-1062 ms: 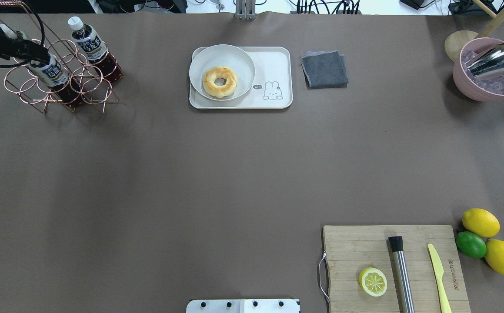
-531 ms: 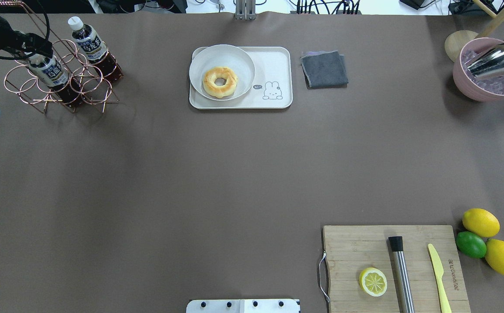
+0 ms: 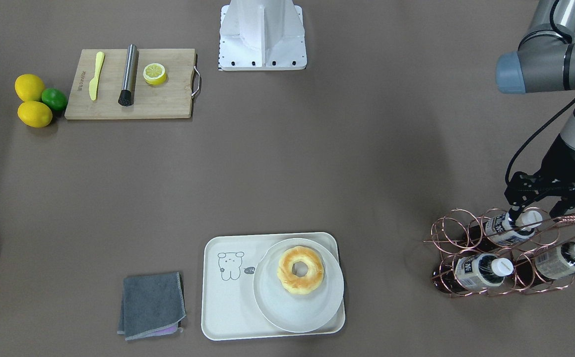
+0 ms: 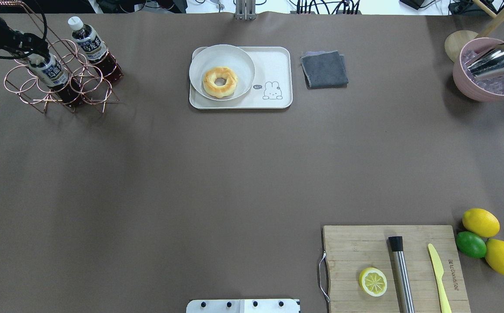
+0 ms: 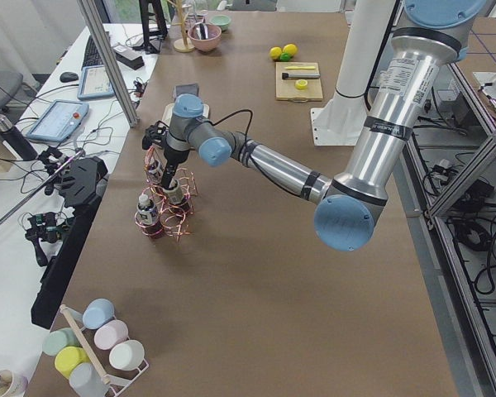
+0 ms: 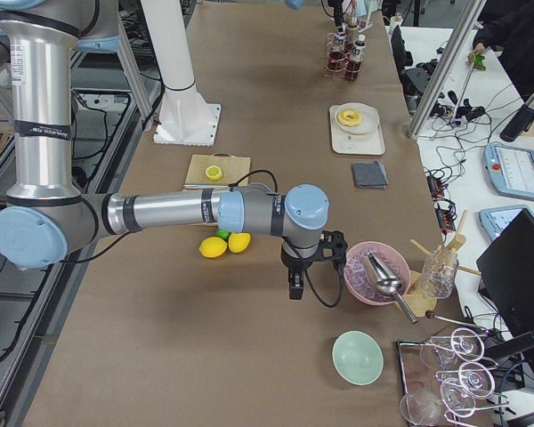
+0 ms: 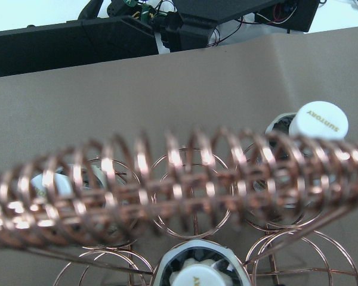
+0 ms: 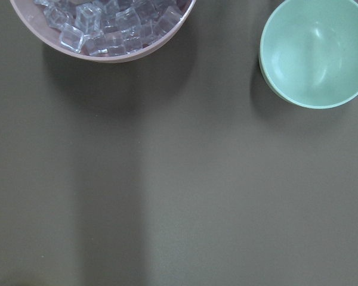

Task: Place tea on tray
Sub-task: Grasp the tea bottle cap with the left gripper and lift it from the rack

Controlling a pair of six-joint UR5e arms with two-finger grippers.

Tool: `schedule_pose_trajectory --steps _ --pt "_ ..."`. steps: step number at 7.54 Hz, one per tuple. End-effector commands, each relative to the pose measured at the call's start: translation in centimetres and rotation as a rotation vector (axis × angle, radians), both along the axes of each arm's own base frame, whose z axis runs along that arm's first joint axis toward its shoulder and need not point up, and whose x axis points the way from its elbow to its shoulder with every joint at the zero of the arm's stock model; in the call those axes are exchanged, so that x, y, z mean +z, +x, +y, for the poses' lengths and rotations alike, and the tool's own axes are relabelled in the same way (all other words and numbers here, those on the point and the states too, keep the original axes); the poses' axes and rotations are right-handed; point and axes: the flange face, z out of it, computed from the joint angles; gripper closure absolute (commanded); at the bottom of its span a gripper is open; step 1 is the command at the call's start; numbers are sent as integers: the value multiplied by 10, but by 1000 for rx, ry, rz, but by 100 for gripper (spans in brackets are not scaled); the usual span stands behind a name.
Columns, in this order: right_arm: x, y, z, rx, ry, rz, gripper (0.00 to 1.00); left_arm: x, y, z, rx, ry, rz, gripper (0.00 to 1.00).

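**At the table (image 4: 234, 174) edge, far left: left hand (image 3: 515, 214) at the tea (image 4: 48, 70)**

Across the table, the tray (image 4: 278, 61) lies well to the right of the copper rack (image 4: 21, 84). A plate (image 4: 201, 61) fills the tray half nearer the rack.

The tea lies tilted in the rack, with its cap end pointing away from the tray. The left hand sits at the neck, only starting to close on it. Withdrawal should follow that axis before crossing to the tray.

The right hand (image 6: 294, 286) hangs well apart, beside the ice bowl (image 6: 354, 283), and its grip is empty, though whether it is open or closed cannot be told.

The front view shows the cap (image 3: 533, 218). The overhead view hides it under the hand.
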Motion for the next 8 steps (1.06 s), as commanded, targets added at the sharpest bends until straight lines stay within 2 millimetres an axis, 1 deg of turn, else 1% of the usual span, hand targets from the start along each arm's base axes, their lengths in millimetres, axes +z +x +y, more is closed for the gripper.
schedule_pose_trajectory --steps 1,2,3,4,5,6,7,8 --pt "-3 0 -4 1 6 2 0 0 0 -1 -1 -1 0 53" --pt "-3 0 -4 1 6 2 0 0 0 -1 -3 -3 2 64" --pt "-2 0 -4 1 4 2 0 0 0 -1 -6 -6 3 86" --pt "-2 0 -4 1 4 2 0 -2 -8 -3 -20 -7 5 100" --pt "-2 0 -4 1 4 2 0 -12 -23 -11 -38 -1 9 100" --pt "1 0 -3 1 -2 1 0 -22 -44 -16 -28 -29 57 100" --pt "2 0 -3 1 -4 1 0 -35 -66 -17 -22 -50 104 100" --pt "1 0 -3 1 -4 0 0 -45 -78 -13 -26 -44 104 100"
